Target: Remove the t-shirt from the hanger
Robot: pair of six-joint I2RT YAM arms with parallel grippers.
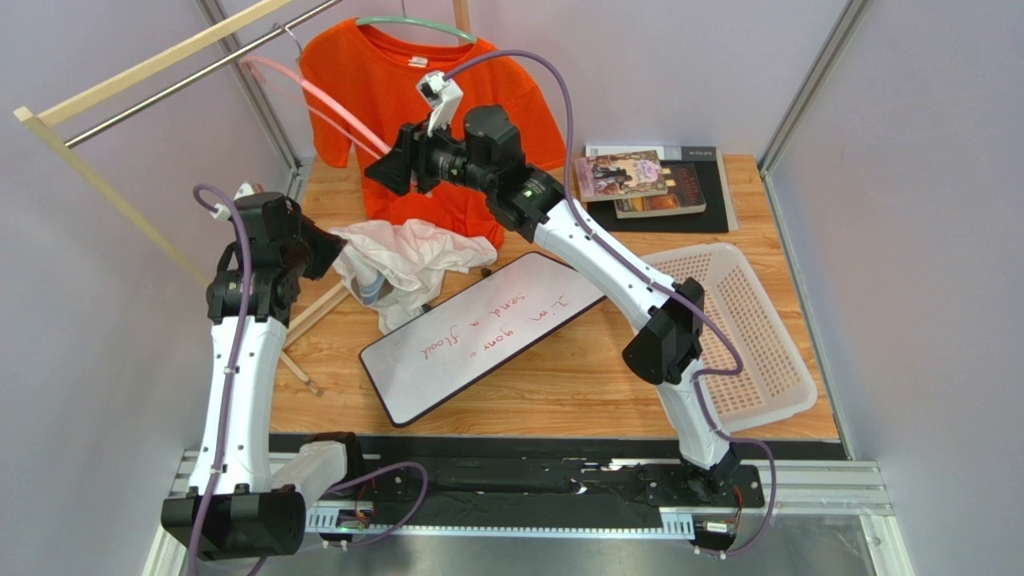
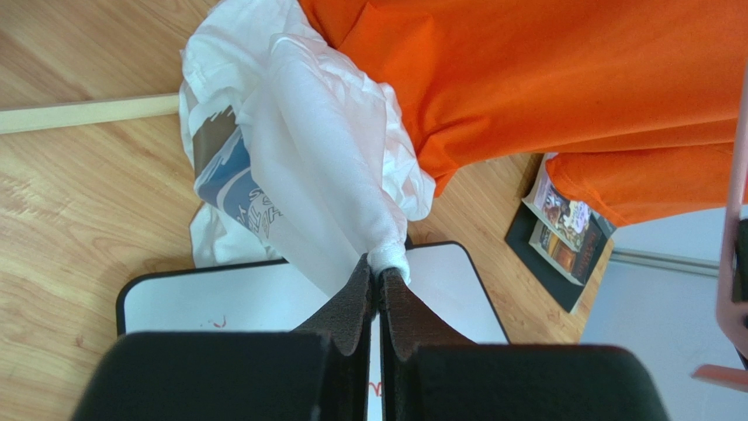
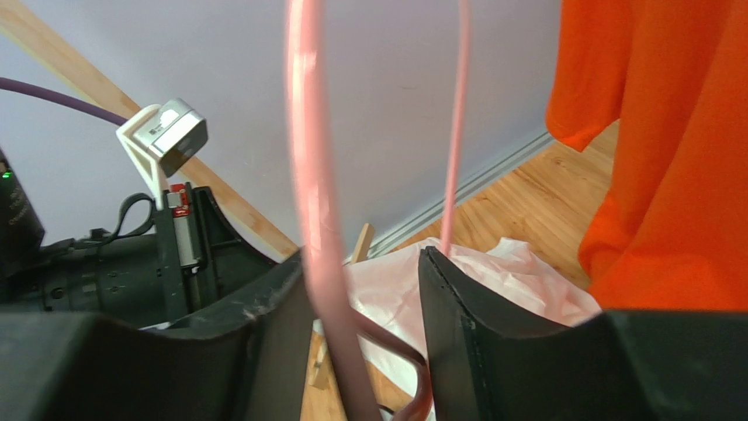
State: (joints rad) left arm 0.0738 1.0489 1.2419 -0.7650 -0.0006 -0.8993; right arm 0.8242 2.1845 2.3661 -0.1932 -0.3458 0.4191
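Note:
A white t-shirt lies crumpled on the table, up against a whiteboard. My left gripper is shut on a fold of it, with the cloth pinched at the fingertips. A bare pink hanger slants down from the rack. My right gripper is half open, with the hanger's end corner between its jaws. The white shirt lies below it. An orange t-shirt hangs behind on a green hanger.
A wooden clothes rack stands at the back left, with a leg on the table. The whiteboard lies mid-table. A white basket is at the right. Books are at the back.

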